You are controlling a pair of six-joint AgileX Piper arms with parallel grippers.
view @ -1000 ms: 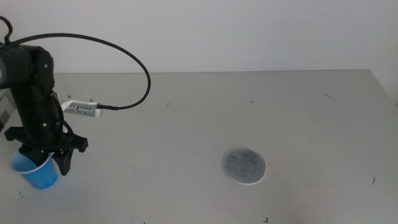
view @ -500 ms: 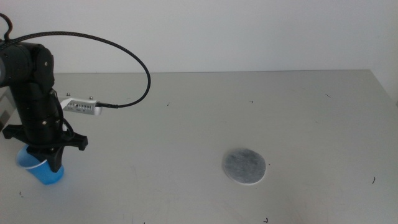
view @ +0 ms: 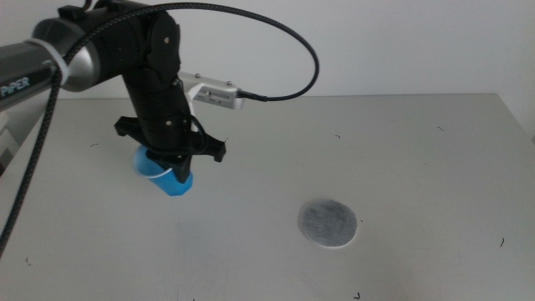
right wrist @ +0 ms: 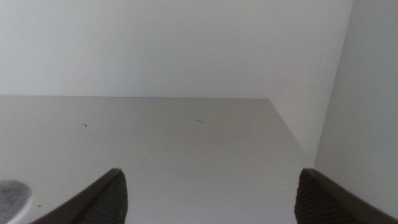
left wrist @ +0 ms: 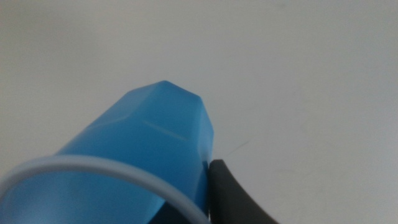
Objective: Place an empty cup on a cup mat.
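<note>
Looking down from the middle view, I see my left gripper (view: 173,170) clamped on the cup (view: 170,177), which hangs tilted with its rim toward the picture's left. The cup sits clear of the table (view: 418,150), out over its left half. The cup mat (view: 328,223) lies flat on the table, well apart from the cup, off to its right and nearer the camera.

In my left wrist view, the cup (left wrist: 143,158) fills the near field, its white rim curving close to the lens, and one dark jaw presses against its blue wall.

In my right wrist view, my right gripper (right wrist: 211,196) waits with jaws spread wide over bare table (right wrist: 186,143); the mat's (right wrist: 12,196) grey edge shows beside one jaw.
</note>
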